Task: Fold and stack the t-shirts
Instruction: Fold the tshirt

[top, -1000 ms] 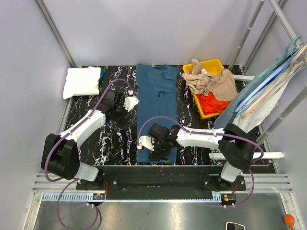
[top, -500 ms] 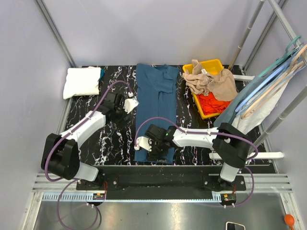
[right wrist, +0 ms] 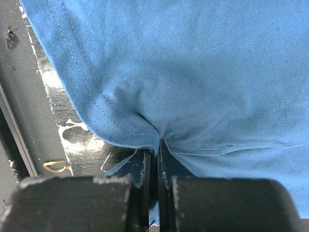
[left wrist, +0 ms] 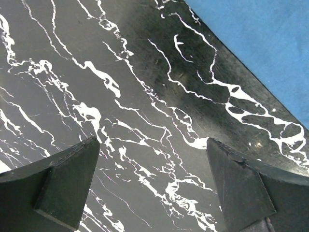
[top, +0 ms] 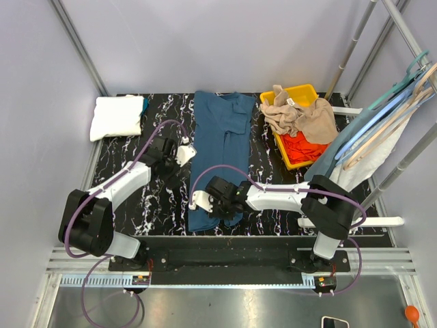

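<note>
While right gripper [right wrist: 154,157] jaws pinch the teal t-shirt [right wrist: 193,72] at its 6 o'clock hem, its length runs toward 12 o'clock; left gripper [left wrist: 154,183] jaws wide, empty.

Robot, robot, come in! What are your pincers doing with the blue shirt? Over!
Right pincer shut on blue t-shirt, near hem. Left pincer open, above table beside the shirt's edge. Nothing in the way. Over.

I run two arms, the left arm [top: 113,183] and the right arm [top: 283,198], each with white link shells and bulky black joint housings. A purple cable [top: 167,123] loops along each. The left gripper's fingers [left wrist: 65,181] are matte black wedges with scuffed edges.
</note>
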`<state>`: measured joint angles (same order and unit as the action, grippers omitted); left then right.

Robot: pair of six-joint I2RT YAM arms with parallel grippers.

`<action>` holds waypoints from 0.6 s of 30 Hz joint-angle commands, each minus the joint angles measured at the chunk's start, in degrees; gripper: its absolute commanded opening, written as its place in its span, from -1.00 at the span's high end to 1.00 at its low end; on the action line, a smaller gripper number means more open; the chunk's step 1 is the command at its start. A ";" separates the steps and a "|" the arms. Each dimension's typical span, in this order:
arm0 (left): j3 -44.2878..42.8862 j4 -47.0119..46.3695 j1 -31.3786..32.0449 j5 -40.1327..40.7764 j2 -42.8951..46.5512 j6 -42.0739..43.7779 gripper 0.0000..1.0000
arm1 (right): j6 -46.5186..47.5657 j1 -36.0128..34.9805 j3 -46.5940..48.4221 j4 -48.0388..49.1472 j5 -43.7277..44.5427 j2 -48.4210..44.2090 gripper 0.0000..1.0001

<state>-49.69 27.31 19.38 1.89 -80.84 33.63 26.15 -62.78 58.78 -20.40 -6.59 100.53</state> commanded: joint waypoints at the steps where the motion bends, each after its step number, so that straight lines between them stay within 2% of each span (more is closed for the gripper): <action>1: -0.40 -2.96 -0.83 1.19 1.03 0.65 -0.98 | -1.37 -0.67 -1.92 -2.71 -0.26 2.04 1.00; 10: -4.35 -3.05 -2.67 1.71 -2.22 0.30 -0.98 | -2.24 -5.51 0.71 -10.17 -3.96 -3.32 1.00; 18: -6.12 -2.61 -3.38 0.66 -3.36 -0.49 -0.98 | 2.67 -5.33 6.95 -14.57 6.32 -9.82 1.00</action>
<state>-53.28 26.83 16.43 2.42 -83.74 33.56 26.41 -68.25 60.60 -32.08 -5.45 95.22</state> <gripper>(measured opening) 0.988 0.025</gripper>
